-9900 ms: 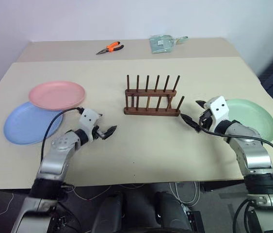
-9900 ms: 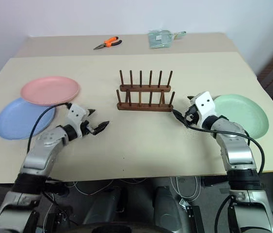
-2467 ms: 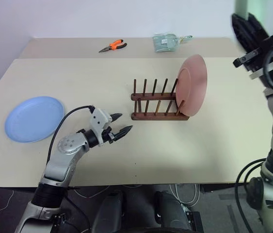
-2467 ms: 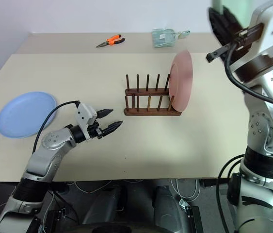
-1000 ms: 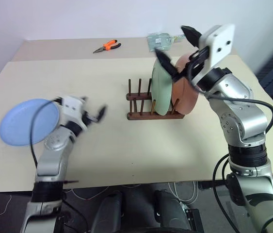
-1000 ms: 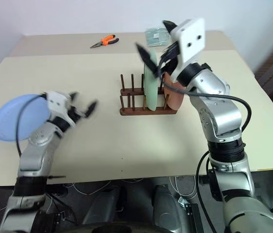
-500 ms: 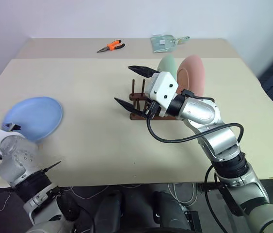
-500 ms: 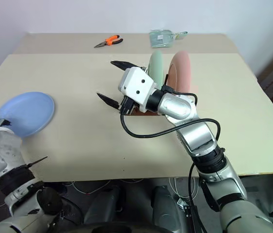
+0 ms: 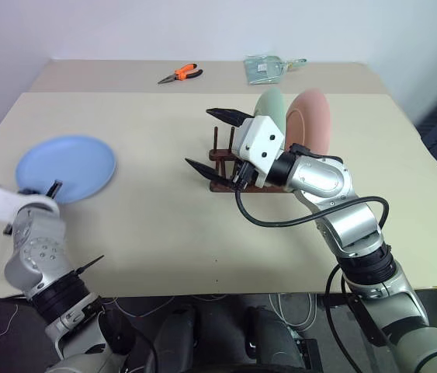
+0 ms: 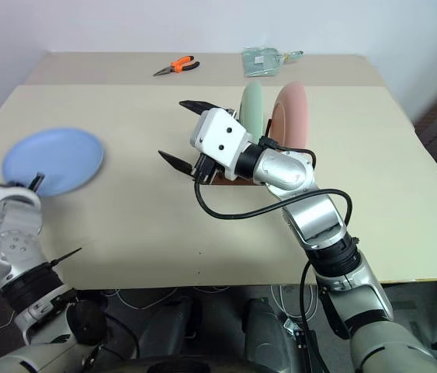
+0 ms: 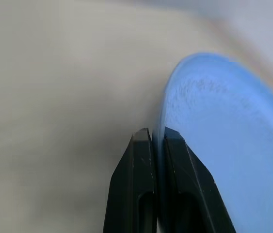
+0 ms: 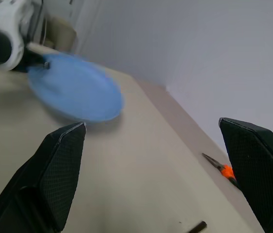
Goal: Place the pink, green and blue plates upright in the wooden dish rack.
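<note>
Plates stand two deep in the rack (image 9: 230, 180) near the middle of the table (image 9: 164, 225): the green plate (image 9: 268, 105) and the pink plate (image 9: 311, 124) are both upright on edge between the pegs, side by side, with the pink one on the robot's right. Much of the rack is hidden behind the right arm.

The blue plate (image 9: 67, 167) is near the table's left edge, tilted, its near rim pinched in the left gripper (image 11: 157, 145). In the left wrist view the two black fingers are pressed together on the plate's rim, one on each face. In the right wrist view the plate looks lifted off the tabletop, with a shadow below it.

The right gripper (image 9: 216, 141) hangs level just in front of the rack, on its left side, pointing toward the table's left edge. Its fingers (image 9: 230, 116) are spread wide apart and hold nothing; the right wrist view looks between them at the blue plate, which is well apart from them.

At the far edge of the table lie orange-handled pliers (image 9: 178, 74), left of centre, and a pale green packet (image 9: 266, 67), right of centre, both well apart from the rack and plates.
</note>
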